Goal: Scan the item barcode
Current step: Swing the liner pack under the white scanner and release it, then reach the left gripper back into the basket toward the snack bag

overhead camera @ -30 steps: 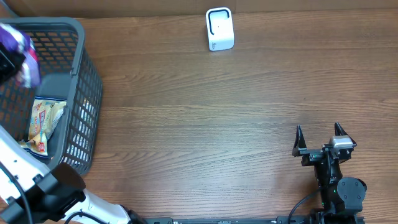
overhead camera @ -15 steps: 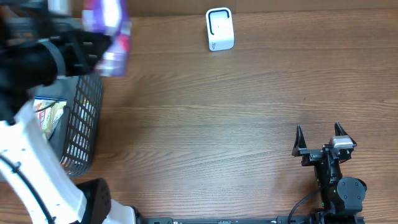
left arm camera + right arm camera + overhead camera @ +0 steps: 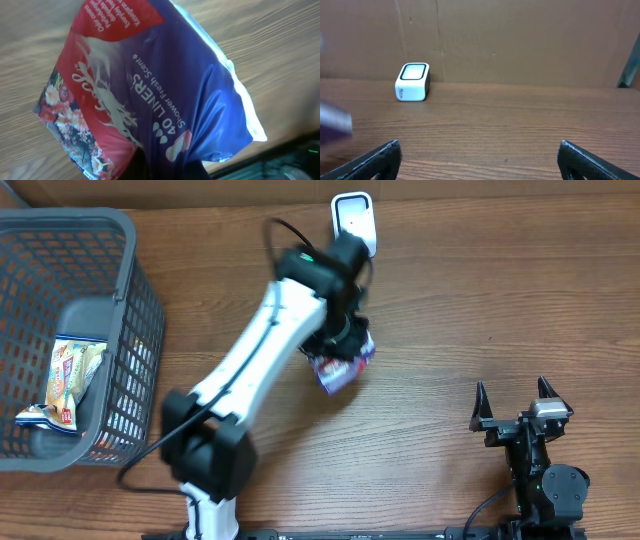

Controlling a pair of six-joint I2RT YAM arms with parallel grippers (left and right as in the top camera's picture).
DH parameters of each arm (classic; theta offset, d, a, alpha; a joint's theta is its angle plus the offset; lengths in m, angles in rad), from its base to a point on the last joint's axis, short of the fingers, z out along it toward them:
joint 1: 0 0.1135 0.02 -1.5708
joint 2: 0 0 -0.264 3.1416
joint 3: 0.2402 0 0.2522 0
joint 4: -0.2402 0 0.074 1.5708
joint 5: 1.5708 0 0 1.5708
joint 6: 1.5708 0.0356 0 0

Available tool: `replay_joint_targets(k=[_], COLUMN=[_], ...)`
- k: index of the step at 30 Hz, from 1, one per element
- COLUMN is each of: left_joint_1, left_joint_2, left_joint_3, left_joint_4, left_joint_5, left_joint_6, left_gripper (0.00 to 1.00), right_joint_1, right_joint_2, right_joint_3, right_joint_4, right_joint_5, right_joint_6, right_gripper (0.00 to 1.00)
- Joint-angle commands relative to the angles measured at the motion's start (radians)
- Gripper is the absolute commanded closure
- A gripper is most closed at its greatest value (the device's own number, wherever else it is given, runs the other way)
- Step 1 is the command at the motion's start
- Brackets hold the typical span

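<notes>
Mock shop checkout on a robot test bench, not a real store. Shop cues: a grey mesh shopping basket [image 3: 140, 300] at the left edge of the wood-grain table [image 3: 450, 310] with a snack packet [image 3: 68, 380] in it, a small white barcode scanner [image 3: 353, 225] at the far edge, and a retail pack of liners [image 3: 150, 100] as goods. Lab cues: plain cardboard sheets [image 3: 520, 40] as backdrop behind the far edge, plus a white robot arm [image 3: 260, 350] and a black arm [image 3: 545, 480] based at the near edge.
</notes>
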Motion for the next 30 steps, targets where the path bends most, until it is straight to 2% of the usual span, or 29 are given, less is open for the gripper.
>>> replay_joint_targets(k=[1,3,4,8,12,13,17,21,26,27,30], left_joint_1=[-0.040,-0.040,-0.034,0.008,0.068,0.095,0.181,0.380,0.805,0.974,1.180], left_joint_2=[0.109,0.134,0.134,0.118,0.090,0.075,0.008,-0.121,-0.271,-0.298,-0.311], left_joint_3=[-0.070,-0.070,-0.069,0.032,0.300,0.417,0.651,0.783,0.768,0.745,0.666], left_joint_4=[0.007,-0.011,-0.016,-0.094,-0.232,-0.270,-0.278,-0.278,-0.278,-0.278,-0.278], left_joint_5=[-0.032,0.011,0.030,0.041,0.040,0.040,0.044,0.015,0.006,0.006,0.003], left_joint_6=[-0.062,-0.045,-0.031,-0.016,0.018,0.031,0.058,0.059,0.062,0.062,0.063], left_gripper=[0.45,0.13,0.00,0.00,0.00,0.00,0.00,0.00,0.00,0.00,0.00], right_joint_1=[0.002,0.002,0.002,0.002,0.002,0.002,0.002,0.002,0.002,0.002,0.002], right_joint_2=[-0.007,-0.007,-0.007,-0.007,-0.007,-0.007,-0.007,-0.007,-0.007,-0.007,-0.007], right_joint_3=[-0.010,-0.010,-0.010,-0.010,-0.010,-0.010,-0.010,-0.010,-0.010,-0.010,-0.010], right_joint_4=[0.008,0.008,0.008,0.008,0.008,0.008,0.008,0.008,0.008,0.008,0.008], right_joint_5=[0.006,0.006,0.006,0.006,0.006,0.006,0.006,0.006,0.006,0.006,0.006], right_joint_6=[0.004,0.004,0.004,0.004,0.004,0.004,0.004,0.004,0.004,0.004,0.004], right_gripper=[0.00,0.00,0.00,0.00,0.00,0.00,0.00,0.00,0.00,0.00,0.00])
